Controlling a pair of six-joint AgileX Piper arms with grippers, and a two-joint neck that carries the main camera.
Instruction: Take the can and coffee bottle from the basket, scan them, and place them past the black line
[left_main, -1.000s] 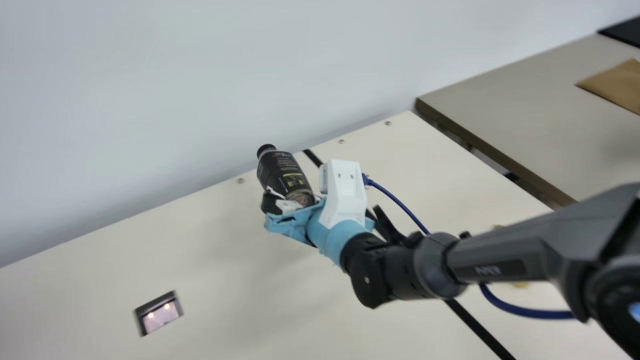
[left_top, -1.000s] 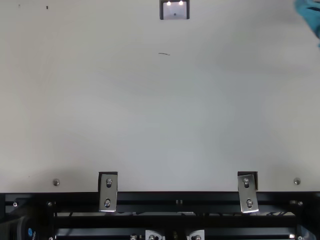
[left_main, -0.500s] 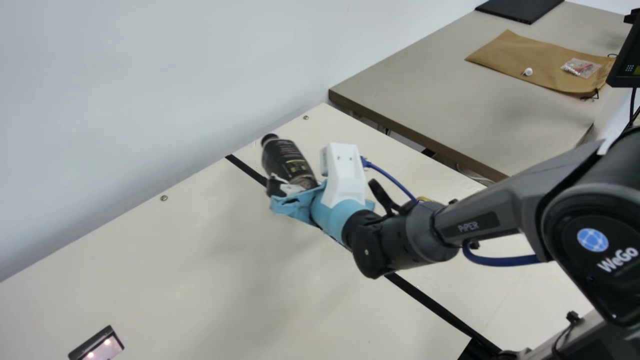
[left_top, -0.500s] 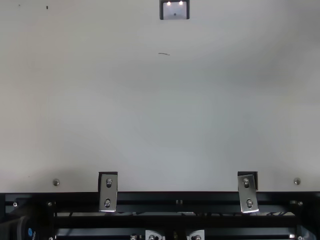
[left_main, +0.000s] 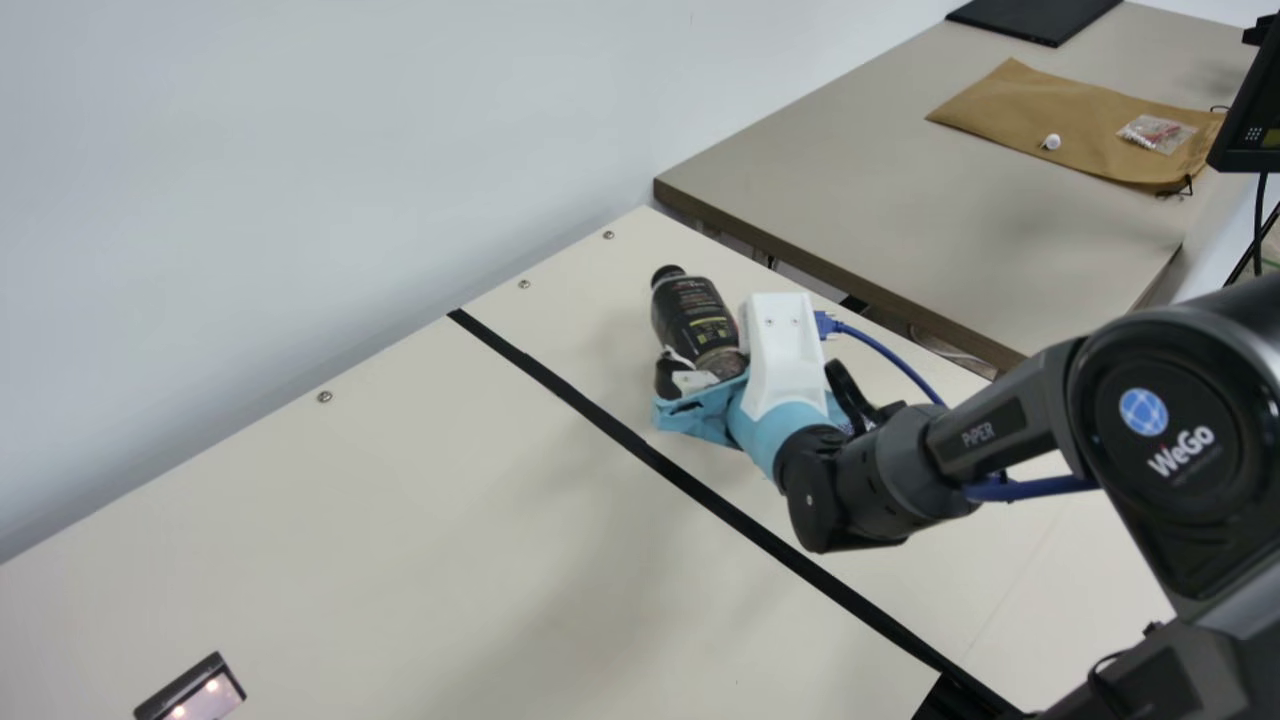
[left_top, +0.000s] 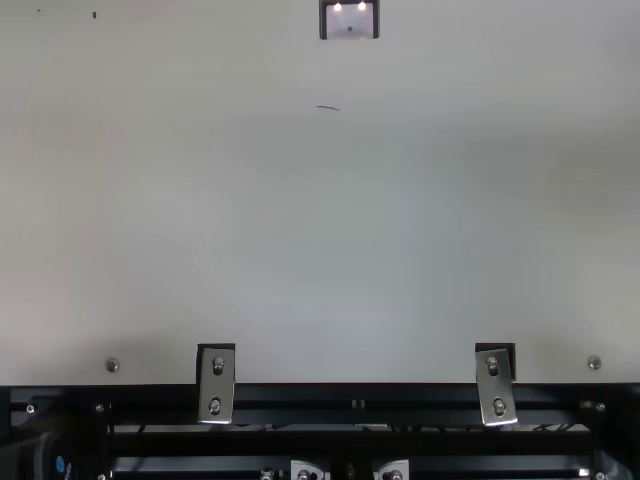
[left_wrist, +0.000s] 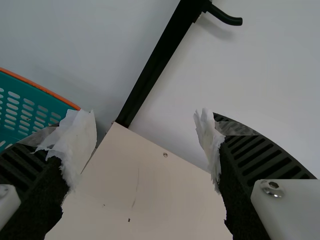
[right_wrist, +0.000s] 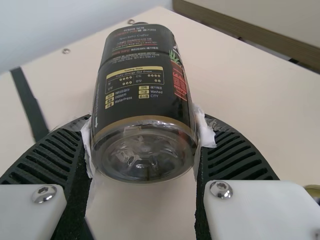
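Note:
My right gripper (left_main: 700, 388) is past the black line (left_main: 645, 452), on its right side, shut on the coffee bottle (left_main: 692, 318). The bottle leans with its cap up and away. In the right wrist view the bottle (right_wrist: 142, 85) sits between both pads of the right gripper (right_wrist: 144, 132), its clear base facing the camera. A gold-edged round thing (right_wrist: 314, 191) shows partly at that view's edge; whether it is the can, I cannot tell. In the left wrist view my left gripper (left_wrist: 145, 125) stands open and holds nothing. Beside it is part of the teal basket (left_wrist: 32, 110).
The scanner (left_main: 200, 695) is set in the table at the main view's lower left, and at the top view's upper edge (left_top: 350, 22). A wall runs along the far edge. Right of my table, a second table (left_main: 850, 190) bears a brown bag (left_main: 1060, 115).
The neck camera turned toward the right at first. My right arm has carried the bottle rightward, across the black line, and left the top view. The bottle is still in its grip.

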